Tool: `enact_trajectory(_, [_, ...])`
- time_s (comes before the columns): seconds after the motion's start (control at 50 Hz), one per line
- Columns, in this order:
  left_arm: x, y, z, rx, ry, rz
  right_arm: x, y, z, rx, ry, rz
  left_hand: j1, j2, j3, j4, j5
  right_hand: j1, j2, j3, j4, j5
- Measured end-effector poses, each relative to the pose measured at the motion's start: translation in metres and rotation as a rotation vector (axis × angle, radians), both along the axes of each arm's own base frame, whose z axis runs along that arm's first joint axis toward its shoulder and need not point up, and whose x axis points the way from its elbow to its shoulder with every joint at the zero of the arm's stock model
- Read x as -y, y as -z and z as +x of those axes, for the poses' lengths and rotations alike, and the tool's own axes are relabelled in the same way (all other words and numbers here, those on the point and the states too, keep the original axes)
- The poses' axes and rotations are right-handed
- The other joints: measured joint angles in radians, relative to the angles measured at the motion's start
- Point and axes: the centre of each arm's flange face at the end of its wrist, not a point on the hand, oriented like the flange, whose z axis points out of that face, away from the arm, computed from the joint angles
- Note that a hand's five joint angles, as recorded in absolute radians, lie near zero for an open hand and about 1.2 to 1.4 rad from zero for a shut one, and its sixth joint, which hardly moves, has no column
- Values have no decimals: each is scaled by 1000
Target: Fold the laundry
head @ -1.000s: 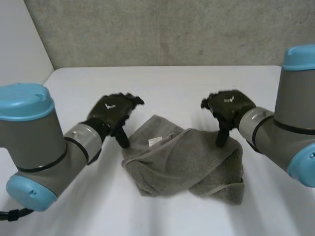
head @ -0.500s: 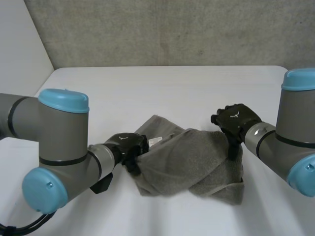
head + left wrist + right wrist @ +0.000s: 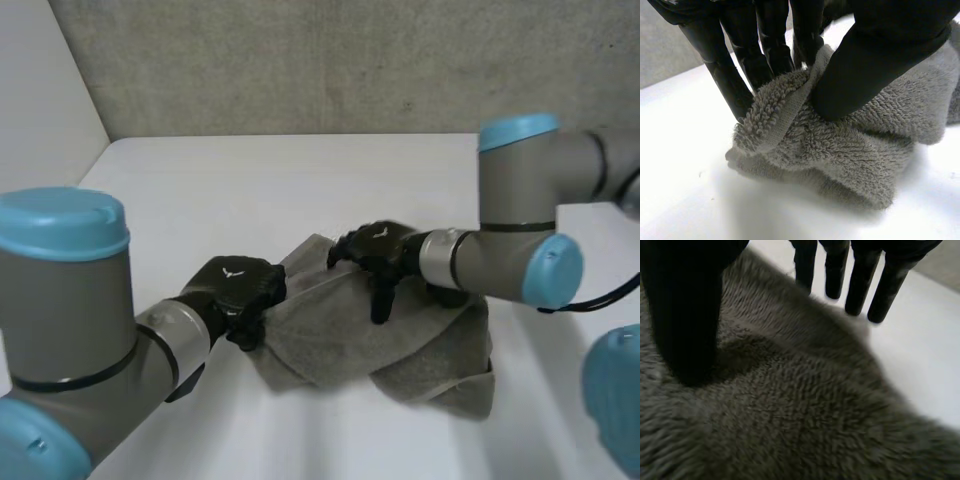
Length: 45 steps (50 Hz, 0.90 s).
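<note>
A crumpled grey towel lies in the middle of the white table. My left hand is at the towel's left edge and shut on it. In the left wrist view the thumb and the fingers pinch a raised fold of the towel between them. My right hand hangs over the towel's back middle, open, fingers pointing down. In the right wrist view its thumb presses into the towel and its straight fingers stand apart near the towel's edge.
A grey wall runs behind the table, and a white wall closes its left side. My right forearm stretches across above the towel's right part. Bare table lies in front of the towel and behind it.
The left hand came down to the towel's left edge and closed on it. The right hand swung left from the towel's right part to its back middle.
</note>
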Motion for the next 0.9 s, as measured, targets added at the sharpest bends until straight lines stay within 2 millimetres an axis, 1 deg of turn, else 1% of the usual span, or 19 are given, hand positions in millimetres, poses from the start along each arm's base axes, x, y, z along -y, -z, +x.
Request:
enact_trajectory(0.04, [-1, -1, 1, -1, 3, -9, -1, 5, 3, -2, -9, 8, 0, 0, 0, 0, 0, 139, 153, 154, 152, 141])
enact_trajectory(0.08, [-2, -5, 1, 5, 14, -42, -1, 9, 10, 0, -19, -7, 0, 0, 0, 0, 0, 494, 580, 547, 544, 504])
enact_trajectory(0.12, [0, -7, 0, 12, 22, -67, 1, 8, 13, 6, -16, -32, 0, 1, 0, 0, 0, 634, 737, 721, 718, 674])
enact_trajectory(0.2, [14, -20, -7, 21, 45, -201, 20, -20, 20, 61, 41, -218, 0, 1, 1, 1, 0, 700, 869, 870, 876, 812])
enact_trajectory(0.24, [26, -31, -12, 11, 47, -293, 30, -47, 22, 108, 87, -344, 0, 1, 2, 1, 0, 700, 869, 873, 879, 812])
enact_trajectory(0.26, [40, -46, -19, -2, 39, -407, 40, -83, 22, 177, 147, -499, 0, 1, 2, 1, 0, 700, 869, 873, 879, 812])
enact_trajectory(0.32, [68, -82, -30, -36, -6, -635, 47, -134, 19, 284, 225, -695, 0, 1, 2, 2, 2, 700, 869, 874, 881, 812])
enact_trajectory(0.36, [86, -118, -36, -74, -68, -826, 42, -199, 10, 439, 310, -927, 0, 1, 2, 3, 2, 700, 869, 874, 882, 812])
enact_trajectory(0.38, [92, -133, -37, -91, -97, -897, 40, -208, 8, 463, 321, -960, 0, 1, 2, 3, 2, 700, 869, 874, 882, 812])
enact_trajectory(0.4, [92, -133, -37, -91, -97, -897, 40, -208, 8, 463, 321, -960, 0, 1, 2, 3, 2, 700, 869, 874, 882, 812])
enact_trajectory(0.44, [104, -179, -38, -159, -200, -1104, 25, -249, -4, 580, 359, -1111, 0, 1, 2, 3, 2, 700, 869, 874, 882, 812])
enact_trajectory(0.48, [105, -194, -37, -188, -236, -1168, 17, -256, -8, 608, 357, -1146, 0, 1, 2, 3, 2, 700, 869, 880, 882, 812])
enact_trajectory(0.54, [105, -201, -36, -208, -268, -1207, 10, -248, -9, 601, 330, -1140, 16, 1, 2, 3, 3, 700, 869, 881, 882, 812])
enact_trajectory(0.6, [103, -187, -36, -184, -260, -1172, 6, -224, -7, 548, 283, -1078, 18, 1, 2, 3, 9, 700, 869, 881, 883, 813])
enact_trajectory(0.68, [96, -126, -35, -75, -202, -1019, 2, -172, -5, 418, 229, -929, 19, 1, 4, 3, 10, 700, 869, 885, 883, 830])
enact_trajectory(0.7, [96, -126, -35, -75, -202, -1019, 2, -172, -5, 418, 229, -929, 19, 1, 4, 3, 10, 700, 869, 885, 883, 830])
enact_trajectory(0.78, [77, -39, -26, 78, -116, -802, -2, -98, -6, 225, 189, -717, 19, 1, 4, 3, 10, 700, 869, 886, 887, 836])
enact_trajectory(0.88, [59, 17, -18, 173, -61, -659, -8, -41, -8, 80, 158, -556, 19, 1, 4, 3, 10, 700, 869, 886, 887, 836])
enact_trajectory(0.9, [59, 17, -18, 173, -61, -659, -8, -41, -8, 80, 158, -556, 19, 1, 4, 3, 10, 700, 869, 886, 887, 836])
